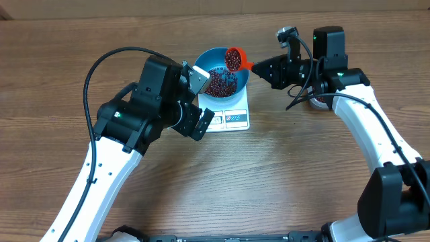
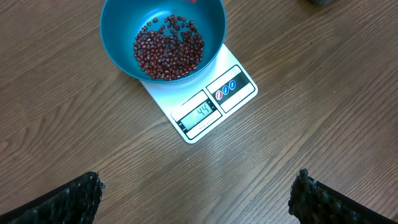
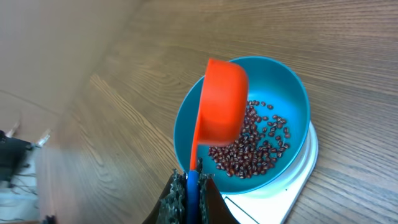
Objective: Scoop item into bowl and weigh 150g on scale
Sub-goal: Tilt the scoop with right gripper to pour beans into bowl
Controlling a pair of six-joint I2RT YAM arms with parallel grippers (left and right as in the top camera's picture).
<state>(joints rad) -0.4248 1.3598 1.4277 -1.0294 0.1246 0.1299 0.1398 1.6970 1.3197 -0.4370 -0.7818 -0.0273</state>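
Observation:
A blue bowl stands on the white scale and holds a loose layer of dark red beans. My right gripper is shut on the handle of an orange scoop. The scoop is tilted over the bowl's far rim with beans inside it. The right wrist view shows the scoop from behind, above the bowl and beans. My left gripper hangs open over bare wood near the scale, whose display reads 44. The bowl and beans lie ahead of it.
The wooden table runs all round the scale. A dark round object shows at the top edge of the left wrist view, beyond the scale. Black cables loop above both arms.

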